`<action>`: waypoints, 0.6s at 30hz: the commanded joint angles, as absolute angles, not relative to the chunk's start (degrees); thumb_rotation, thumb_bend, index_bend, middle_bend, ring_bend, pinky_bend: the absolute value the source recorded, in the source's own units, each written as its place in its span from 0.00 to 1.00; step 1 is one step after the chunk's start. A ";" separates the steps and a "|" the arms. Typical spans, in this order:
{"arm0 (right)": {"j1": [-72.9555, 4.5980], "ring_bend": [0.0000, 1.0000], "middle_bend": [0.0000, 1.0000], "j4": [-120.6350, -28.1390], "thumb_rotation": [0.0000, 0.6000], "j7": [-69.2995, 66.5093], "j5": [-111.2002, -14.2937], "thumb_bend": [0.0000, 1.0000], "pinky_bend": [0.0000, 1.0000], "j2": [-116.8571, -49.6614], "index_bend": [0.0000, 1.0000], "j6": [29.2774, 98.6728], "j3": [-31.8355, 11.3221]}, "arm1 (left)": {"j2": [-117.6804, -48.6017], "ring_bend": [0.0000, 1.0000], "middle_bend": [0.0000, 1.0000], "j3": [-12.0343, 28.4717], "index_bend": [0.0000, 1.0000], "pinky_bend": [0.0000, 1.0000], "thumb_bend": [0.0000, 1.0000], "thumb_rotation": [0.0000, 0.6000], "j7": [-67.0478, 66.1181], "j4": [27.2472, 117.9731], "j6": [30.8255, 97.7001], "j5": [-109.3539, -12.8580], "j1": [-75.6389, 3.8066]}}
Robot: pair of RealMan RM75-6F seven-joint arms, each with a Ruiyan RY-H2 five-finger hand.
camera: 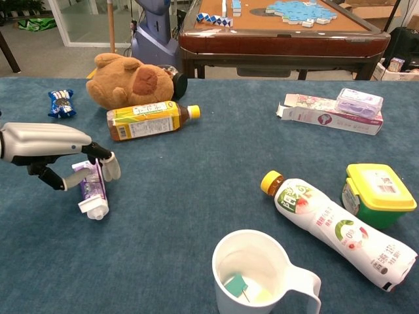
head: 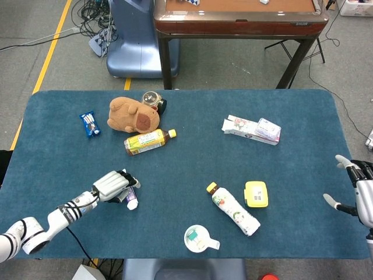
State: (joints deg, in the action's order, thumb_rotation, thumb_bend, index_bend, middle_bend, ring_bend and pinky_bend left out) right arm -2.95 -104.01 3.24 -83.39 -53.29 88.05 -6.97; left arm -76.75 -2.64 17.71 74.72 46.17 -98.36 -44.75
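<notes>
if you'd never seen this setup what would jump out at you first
The left robot hand stands out, arched low over the purple toothpaste tube at the near left of the blue table, fingers around it. Behind it, a brown plush toy lies beside a tipped yellow tea bottle. At the near edge stands a white mug.
</notes>
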 commanded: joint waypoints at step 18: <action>-1.28 0.19 0.31 -103.93 1.00 1.97 -85.02 0.09 0.16 -53.99 0.18 89.94 -5.66 | -70.76 0.23 0.35 -5.62 0.29 0.21 0.68 0.90 16.04 78.08 47.64 -92.18 -41.21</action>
